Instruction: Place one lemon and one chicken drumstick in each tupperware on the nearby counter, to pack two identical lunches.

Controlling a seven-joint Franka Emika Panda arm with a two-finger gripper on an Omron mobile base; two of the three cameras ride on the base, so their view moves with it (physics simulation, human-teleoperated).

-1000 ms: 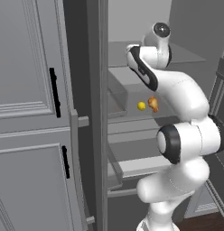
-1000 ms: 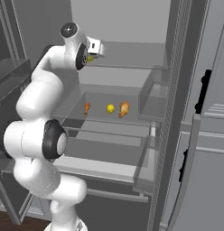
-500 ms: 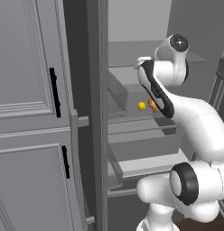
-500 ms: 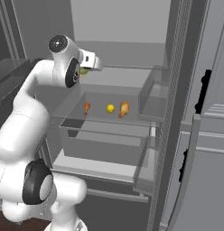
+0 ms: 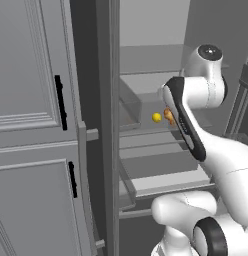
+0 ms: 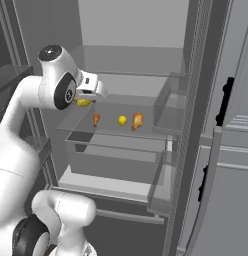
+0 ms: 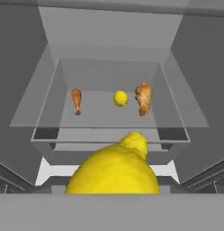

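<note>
- Since the earlier frame the arm has swung back from the fridge shelf [image 6: 146,131], its elbow folding, and the gripper [image 6: 84,101] now sits further out in front of it.
- The claw is clamped on a lemon [image 7: 114,170], held above and before the shelf.
- On the shelf lie a second lemon [image 7: 120,98], between a small drumstick [image 7: 77,100] and a larger drumstick [image 7: 143,98].

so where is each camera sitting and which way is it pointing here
Left base view: behind the arm's left, facing into the open fridge; the white arm rises at right.
Right base view: behind the arm's right, same fridge; the arm rises at left, gripper holding a lemon.
Hand view: looks along the gripper past the held lemon onto the shelf.
All share the shelf lemon and drumsticks.
</note>
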